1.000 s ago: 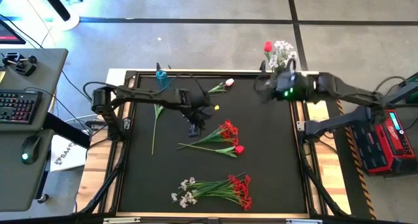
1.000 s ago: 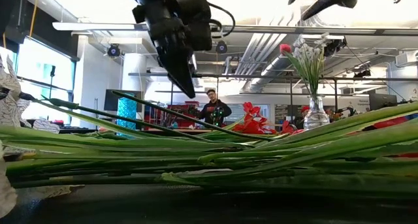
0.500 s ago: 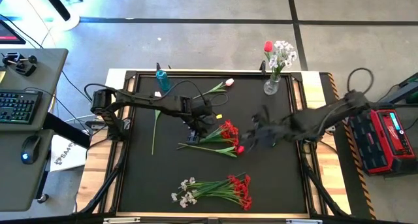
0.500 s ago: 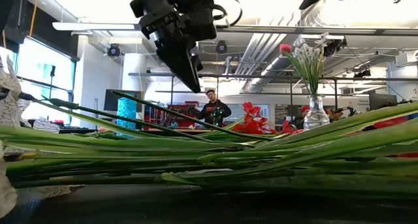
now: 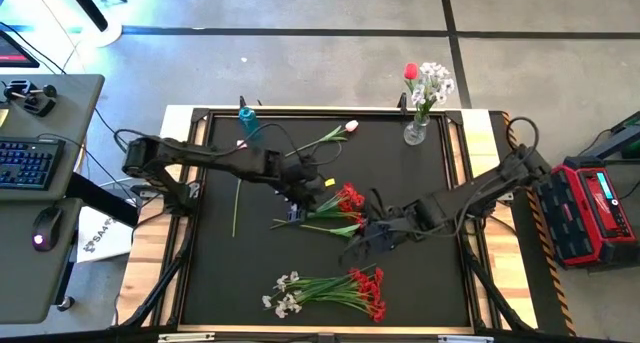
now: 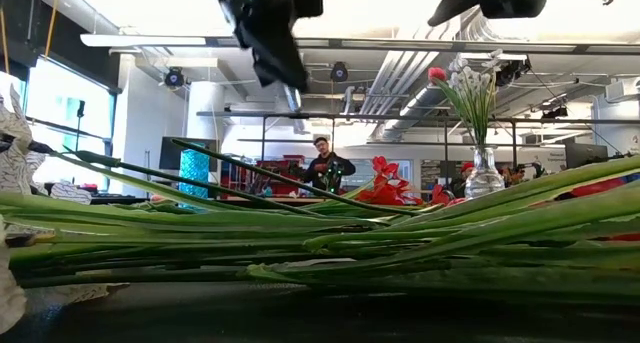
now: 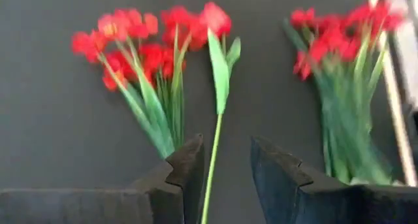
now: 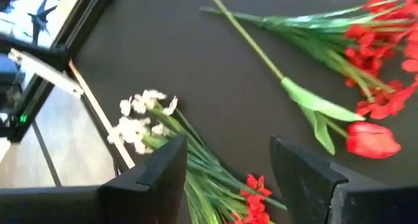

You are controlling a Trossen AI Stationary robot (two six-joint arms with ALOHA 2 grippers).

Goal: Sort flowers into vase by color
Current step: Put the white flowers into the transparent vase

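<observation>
My left gripper (image 7: pixel 225 178) at frame center, fingers narrow w/ a tulip (image 5: pixel 366 228) stem between, not clamped. Right gripper (image 8: pixel 228 178) center-right, fingers wide, empty, over red bunch (image 5: pixel 345 200) & tulip. Mixed red/white bunch (image 5: pixel 330 291) lower center. Vase (image 5: pixel 415 131) upper right w/ rose + white sprays.

Red blooms (image 5: pixel 345 201) and a red tulip (image 5: pixel 365 228) lie mid-counter; a red-and-white bunch (image 5: pixel 330 288) lies nearer; a pink-white tulip (image 5: pixel 340 133) lies apart
</observation>
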